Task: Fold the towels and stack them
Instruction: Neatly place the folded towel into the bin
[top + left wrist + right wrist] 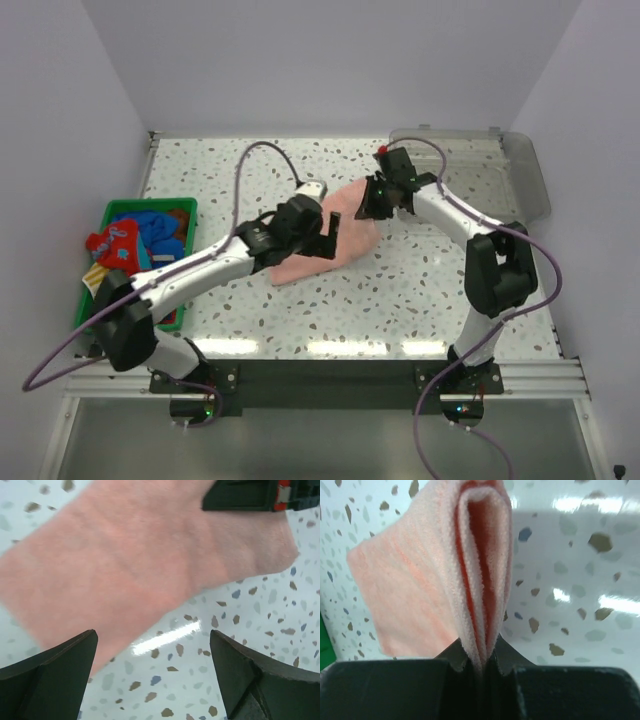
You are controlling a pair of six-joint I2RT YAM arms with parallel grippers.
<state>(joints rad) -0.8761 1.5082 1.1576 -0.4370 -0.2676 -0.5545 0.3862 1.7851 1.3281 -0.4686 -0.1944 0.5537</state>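
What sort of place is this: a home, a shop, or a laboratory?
Most likely a robot lab cell, not a home: bare white walls enclose a speckled table, two arms are bolted to a metal rail at its edge, with a pink towel between them.

Both arms converge mid-table over the towel: right gripper pinches its folded edge, and left gripper is spread wide just above it, blocking the centre. Basket walls the left edge; tray fills the far-right corner. Passable table: front strip and far-left.
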